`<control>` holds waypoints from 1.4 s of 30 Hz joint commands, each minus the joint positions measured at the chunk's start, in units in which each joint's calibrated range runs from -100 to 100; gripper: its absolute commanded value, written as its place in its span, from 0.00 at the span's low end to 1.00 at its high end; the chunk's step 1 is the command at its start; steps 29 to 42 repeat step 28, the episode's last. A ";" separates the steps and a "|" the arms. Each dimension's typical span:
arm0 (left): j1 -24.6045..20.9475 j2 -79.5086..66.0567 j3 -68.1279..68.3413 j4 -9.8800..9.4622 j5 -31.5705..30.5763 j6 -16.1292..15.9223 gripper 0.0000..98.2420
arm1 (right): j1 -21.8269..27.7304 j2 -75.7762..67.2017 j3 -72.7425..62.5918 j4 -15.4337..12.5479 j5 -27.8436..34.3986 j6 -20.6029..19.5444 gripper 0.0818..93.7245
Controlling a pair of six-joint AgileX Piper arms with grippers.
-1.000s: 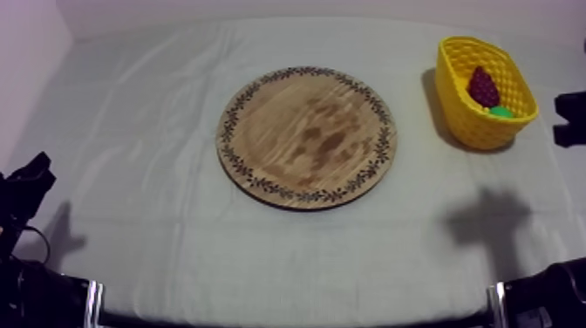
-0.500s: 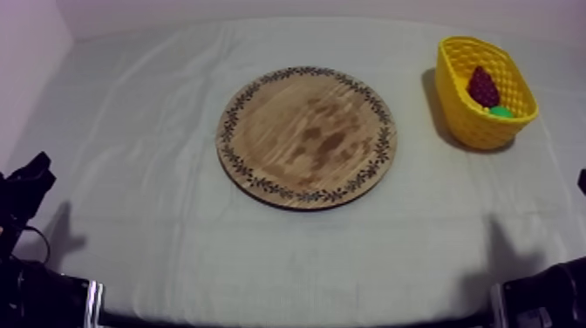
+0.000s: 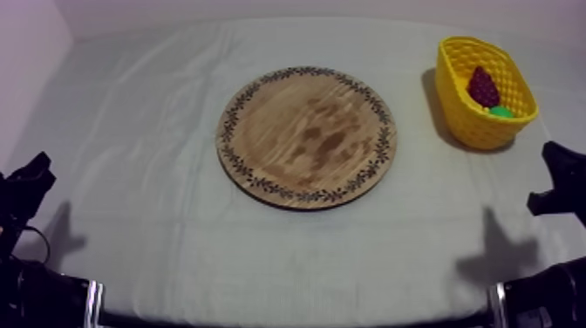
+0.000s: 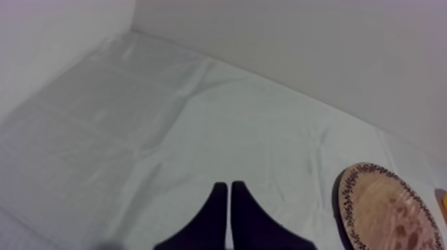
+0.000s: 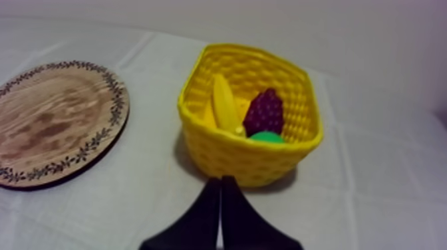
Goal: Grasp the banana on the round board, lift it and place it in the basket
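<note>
The banana (image 5: 224, 103) lies inside the yellow basket (image 5: 199, 136), beside a dark bunch of grapes (image 5: 265, 111) and a green pear (image 5: 267, 137). In the top view the basket (image 3: 456, 100) stands at the far right, with the grapes (image 3: 482, 85) showing in it. The round wooden board (image 3: 305, 137) sits mid-table with nothing on it. My right gripper (image 5: 221, 181) is shut on nothing, hanging a little in front of the basket; from above it is at the right edge (image 3: 560, 179). My left gripper (image 4: 229, 187) is shut over bare cloth, low at the left (image 3: 31, 177).
The board's rim (image 4: 359, 199) lies off to the side of my left gripper, and the board (image 5: 56, 123) sits beside the basket. Grey-white cloth (image 3: 157, 131) covers the table. A pale wall runs along the far and left sides.
My right arm has come down a little at the right edge, and its shadow has shifted on the cloth. The left arm, board and basket have stayed put.
</note>
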 commanded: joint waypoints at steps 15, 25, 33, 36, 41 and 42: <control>-0.01 0.02 0.00 0.00 -0.04 0.01 0.00 | 0.46 -0.06 3.53 -3.69 -0.89 2.06 0.01; -0.01 0.02 0.00 0.00 -0.04 0.01 0.00 | 0.47 -0.07 3.54 -3.70 -0.91 2.12 0.01; -0.01 0.02 0.00 0.00 -0.04 0.01 0.00 | 0.47 -0.07 3.54 -3.70 -0.91 2.12 0.01; -0.01 0.02 0.00 0.00 -0.04 0.01 0.00 | 0.47 -0.07 3.54 -3.70 -0.91 2.12 0.01; -0.01 0.02 0.00 0.00 -0.04 0.01 0.00 | 0.47 -0.07 3.54 -3.70 -0.91 2.12 0.01; -0.01 0.02 0.00 0.00 -0.04 0.01 0.00 | 0.47 -0.07 3.54 -3.70 -0.91 2.12 0.01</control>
